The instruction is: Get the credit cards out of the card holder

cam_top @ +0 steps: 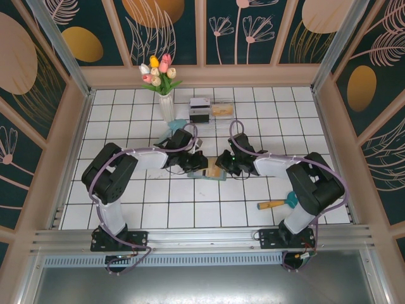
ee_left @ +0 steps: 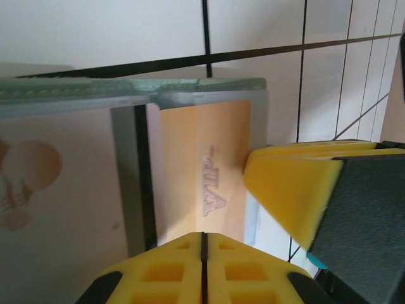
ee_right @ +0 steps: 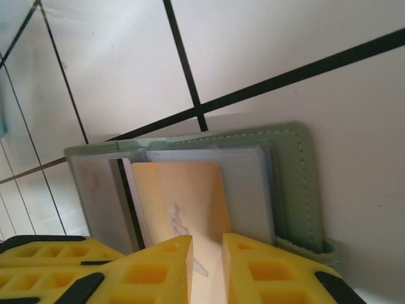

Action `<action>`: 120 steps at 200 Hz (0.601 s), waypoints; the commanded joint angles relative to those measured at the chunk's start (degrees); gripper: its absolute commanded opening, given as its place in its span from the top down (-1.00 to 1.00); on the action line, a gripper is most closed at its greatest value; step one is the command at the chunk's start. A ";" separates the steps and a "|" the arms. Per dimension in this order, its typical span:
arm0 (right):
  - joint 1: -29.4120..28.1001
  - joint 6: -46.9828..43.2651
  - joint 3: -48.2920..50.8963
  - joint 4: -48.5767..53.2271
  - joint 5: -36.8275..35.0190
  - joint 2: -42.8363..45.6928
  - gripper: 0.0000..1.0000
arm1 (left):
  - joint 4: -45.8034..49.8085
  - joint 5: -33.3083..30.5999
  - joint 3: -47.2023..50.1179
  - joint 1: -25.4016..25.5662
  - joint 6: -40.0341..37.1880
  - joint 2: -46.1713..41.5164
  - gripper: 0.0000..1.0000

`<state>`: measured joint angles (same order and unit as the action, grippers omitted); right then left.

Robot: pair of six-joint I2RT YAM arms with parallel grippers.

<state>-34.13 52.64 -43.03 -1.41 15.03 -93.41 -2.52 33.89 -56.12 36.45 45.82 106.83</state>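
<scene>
Both arms low, elbows out; left pincer [ee_left: 202, 239] tight together, right pincer [ee_right: 207, 246] narrowly apart.

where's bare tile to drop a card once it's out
Free: the near tiles between the card holder and the rail, left of the wooden-handled tool; also the far right corner. Crowded: around the card holder, and the vase and clear box behind it.

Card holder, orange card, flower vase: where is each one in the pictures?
card holder [ee_right: 297, 183], right wrist view, on its green stitched edge.
orange card [ee_left: 190, 139], left wrist view, on its plain face.
flower vase [cam_top: 166, 107], top external view, on its white body.
</scene>
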 commanded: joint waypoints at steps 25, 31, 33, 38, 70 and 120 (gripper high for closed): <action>0.43 -0.42 -1.06 3.29 -1.70 -1.51 0.58 | 4.59 -5.88 -2.00 0.38 -2.34 1.05 0.76; 0.51 -0.51 -1.01 3.48 -1.88 -1.66 0.58 | 4.45 -5.66 -1.98 0.38 -2.22 1.30 0.75; 0.54 -0.50 -1.01 3.57 -1.92 -1.68 0.58 | 4.46 -5.54 -1.98 0.38 -2.18 1.40 0.74; 0.56 -0.46 -0.97 3.76 -2.02 -1.73 0.58 | 4.42 -5.46 -1.92 0.39 -2.11 1.56 0.73; 0.64 -0.70 -0.81 4.36 -2.63 -2.29 0.58 | 6.64 -8.94 -1.39 0.42 -2.99 2.24 0.72; 0.58 -0.56 -0.49 4.77 -3.08 -3.39 0.58 | 11.25 -15.70 -0.95 0.38 -4.81 1.89 0.72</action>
<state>-33.95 52.60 -43.48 -1.02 14.79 -94.41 2.81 24.40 -57.67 37.28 43.22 107.85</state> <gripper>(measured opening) 0.208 0.139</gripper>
